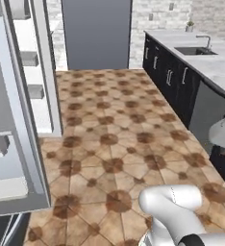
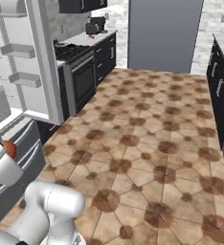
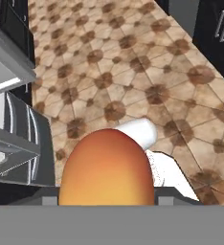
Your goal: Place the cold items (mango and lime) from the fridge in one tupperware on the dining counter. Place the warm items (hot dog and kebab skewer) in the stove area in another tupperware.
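The gripper [image 3: 106, 201] grasps the mango [image 3: 106, 168] above the tiled floor [image 3: 133, 72]. In the hand view the fruit's long axis runs along the gripper, its rounded end pointing away.

**Arm look: white shells, dark joints**

You've got a glossy white arm [image 1: 174, 204] w/ rounded, tube-like segments; a dark band rings one joint near the btm. Same smooth white shells in right base view, a small dark marking visible at the btm edge.
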Motion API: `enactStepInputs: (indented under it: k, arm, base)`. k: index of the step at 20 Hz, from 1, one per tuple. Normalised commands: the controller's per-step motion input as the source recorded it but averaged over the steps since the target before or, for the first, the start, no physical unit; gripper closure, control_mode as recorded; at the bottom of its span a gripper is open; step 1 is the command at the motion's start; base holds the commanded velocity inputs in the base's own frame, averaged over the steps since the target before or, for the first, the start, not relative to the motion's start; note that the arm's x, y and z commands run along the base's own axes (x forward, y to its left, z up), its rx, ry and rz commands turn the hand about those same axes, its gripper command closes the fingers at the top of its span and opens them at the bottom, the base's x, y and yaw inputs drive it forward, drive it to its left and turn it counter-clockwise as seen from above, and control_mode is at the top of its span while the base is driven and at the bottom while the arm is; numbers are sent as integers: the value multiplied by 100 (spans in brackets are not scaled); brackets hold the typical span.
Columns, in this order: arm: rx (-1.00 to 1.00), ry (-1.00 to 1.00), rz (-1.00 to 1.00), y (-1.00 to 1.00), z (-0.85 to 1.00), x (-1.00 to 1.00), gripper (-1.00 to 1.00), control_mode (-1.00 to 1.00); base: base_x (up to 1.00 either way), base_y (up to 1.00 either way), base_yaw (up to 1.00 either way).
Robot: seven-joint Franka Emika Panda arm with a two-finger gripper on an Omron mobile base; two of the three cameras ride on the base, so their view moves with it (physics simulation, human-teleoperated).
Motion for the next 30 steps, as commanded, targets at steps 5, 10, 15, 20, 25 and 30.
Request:
enactStepInputs:
  k: [5, 10, 15, 20, 25, 30]
  arm:
    - [0, 0, 0, 0, 0, 0, 100, 100]
    - [0, 0, 0, 0, 0, 0, 100, 100]
    - [0, 0, 0, 0, 0, 0, 100, 100]
    - [0, 0, 0, 0, 0, 0, 100, 100]
    - [0, 0, 0, 0, 0, 0, 100, 100]
    - [0, 0, 0, 0, 0, 0, 100, 100]
  base:
    - [-48, -100, -36]
    - [-38, -100, -24]
    - [-6, -100, -4]
    - [0, -100, 0]
    - [-9, -100, -20]
    - [0, -100, -17]
